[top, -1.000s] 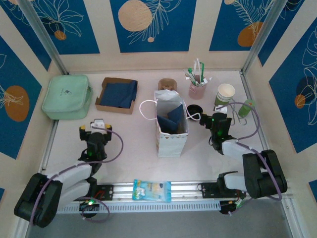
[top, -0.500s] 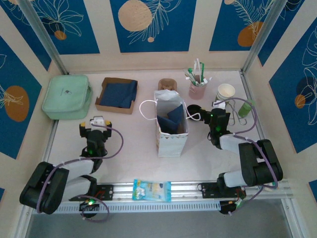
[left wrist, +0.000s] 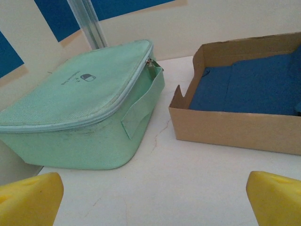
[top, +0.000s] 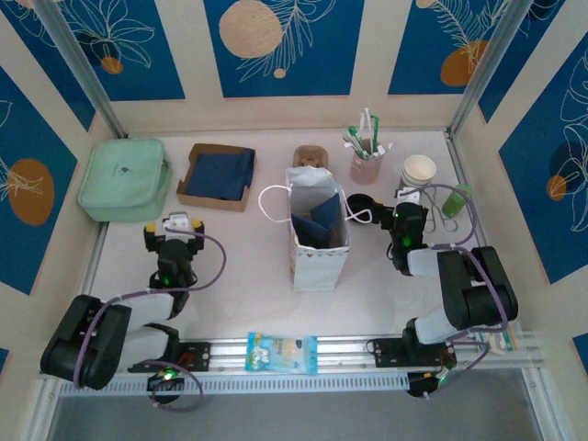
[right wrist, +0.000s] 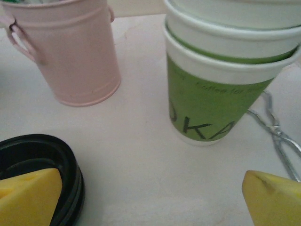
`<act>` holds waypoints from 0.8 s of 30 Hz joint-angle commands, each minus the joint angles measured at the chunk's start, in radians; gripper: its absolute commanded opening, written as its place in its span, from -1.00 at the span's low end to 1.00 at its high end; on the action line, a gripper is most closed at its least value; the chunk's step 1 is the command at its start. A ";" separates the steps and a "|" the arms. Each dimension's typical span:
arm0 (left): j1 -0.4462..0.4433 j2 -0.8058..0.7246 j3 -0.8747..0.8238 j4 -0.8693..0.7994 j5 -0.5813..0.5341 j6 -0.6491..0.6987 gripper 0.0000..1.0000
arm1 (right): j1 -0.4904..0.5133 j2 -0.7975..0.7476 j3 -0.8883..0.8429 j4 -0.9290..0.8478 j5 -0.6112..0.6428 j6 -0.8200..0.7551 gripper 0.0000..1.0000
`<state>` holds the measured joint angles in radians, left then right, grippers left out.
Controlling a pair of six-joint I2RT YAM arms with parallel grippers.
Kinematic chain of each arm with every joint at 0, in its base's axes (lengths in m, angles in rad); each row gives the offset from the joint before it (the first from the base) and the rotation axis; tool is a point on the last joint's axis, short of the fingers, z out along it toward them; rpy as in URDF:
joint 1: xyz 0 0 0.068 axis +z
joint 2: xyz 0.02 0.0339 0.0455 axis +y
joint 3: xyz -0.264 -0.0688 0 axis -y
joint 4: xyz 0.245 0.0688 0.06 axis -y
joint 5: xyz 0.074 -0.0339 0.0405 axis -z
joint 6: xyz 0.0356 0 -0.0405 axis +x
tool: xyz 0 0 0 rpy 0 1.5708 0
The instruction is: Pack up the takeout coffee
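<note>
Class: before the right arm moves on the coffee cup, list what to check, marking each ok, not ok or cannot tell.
1. The right gripper open: ok.
2. The cup upright, ahead of it: ok.
3. The black lid on the cup: not ok, it lies apart, to the left.
4. A single cup: not ok, several are nested.
5. The bag upright, mouth open: ok.
6. The tongs clear of the cup: cannot tell.

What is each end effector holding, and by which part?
Nothing is held. The right end effector stands open before the paper cup, apart from it; the left end effector stands open facing the green bag.
</note>
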<state>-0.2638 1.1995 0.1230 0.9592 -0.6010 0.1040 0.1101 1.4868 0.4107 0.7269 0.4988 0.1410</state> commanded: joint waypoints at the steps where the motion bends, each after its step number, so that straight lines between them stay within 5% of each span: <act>1: 0.018 0.012 0.014 0.052 0.026 -0.020 0.99 | -0.016 -0.008 -0.008 0.092 -0.057 -0.017 0.98; 10: 0.033 0.122 0.003 0.235 0.062 -0.011 0.99 | -0.010 -0.011 -0.033 0.129 -0.101 -0.039 0.98; 13: 0.060 0.242 -0.026 0.404 0.137 -0.048 0.99 | -0.033 0.080 -0.087 0.343 -0.144 -0.036 0.98; 14: 0.069 0.327 -0.005 0.451 0.145 -0.053 0.99 | -0.025 0.043 -0.074 0.253 -0.133 -0.033 0.98; 15: 0.072 0.351 0.034 0.433 0.189 -0.022 0.99 | -0.032 0.016 -0.056 0.164 -0.147 -0.019 0.98; 24: 0.049 0.431 0.055 0.447 0.316 0.053 0.99 | 0.017 0.056 -0.176 0.463 -0.116 -0.091 0.98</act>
<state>-0.2081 1.6157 0.1604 1.3346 -0.3420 0.1272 0.1070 1.5291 0.2562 1.0420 0.3805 0.0963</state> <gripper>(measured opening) 0.995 0.990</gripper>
